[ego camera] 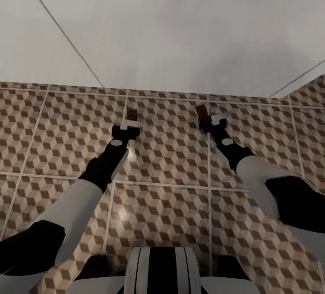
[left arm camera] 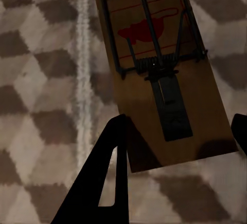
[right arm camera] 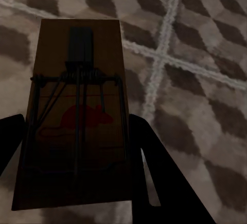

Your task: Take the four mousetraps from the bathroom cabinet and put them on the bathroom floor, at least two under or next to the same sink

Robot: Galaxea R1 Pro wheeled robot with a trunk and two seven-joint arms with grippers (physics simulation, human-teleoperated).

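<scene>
Each gripper, left point(ego camera: 131, 121) and right point(ego camera: 208, 118), clamps a mousetrap point(left arm camera: 159, 69) over the bathroom floor point(ego camera: 167, 204).

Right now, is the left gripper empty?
No. In the left wrist view a mousetrap sits between the left gripper's two fingers, its near end clamped above the cube-pattern floor.

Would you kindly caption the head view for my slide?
Both grippers, left and right, each hold a mousetrap above the floor.
</scene>
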